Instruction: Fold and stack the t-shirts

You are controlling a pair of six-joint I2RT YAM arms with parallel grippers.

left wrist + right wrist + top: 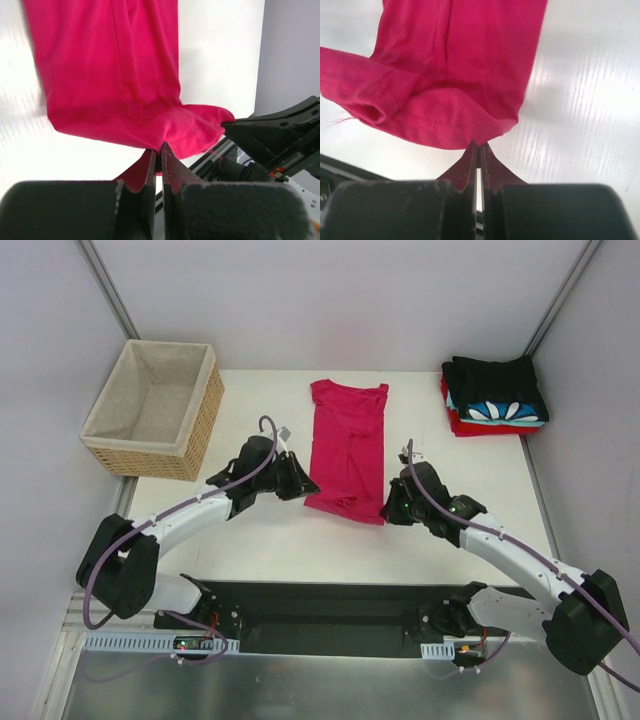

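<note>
Both pairs of jaws are pinched shut on the near hem of the crimson-pink tee (pixel 347 445) — the left gripper (pixel 305 487) at its near left corner, the right gripper (pixel 390 508) at its near right corner. Each wrist view shows red cloth caught between the closed fingertips. The tee lies as a long narrow strip in the middle of the white table (pixel 270 540), neck end away from the arms. A stack of folded shirts (pixel 497 398) sits at the far right corner, and a wicker basket (pixel 205 420) stands at the far left. The cloth looks light, soft and limp — likely to sag between the two held corners. The stitched hem seems the firmest place to grip.
</note>
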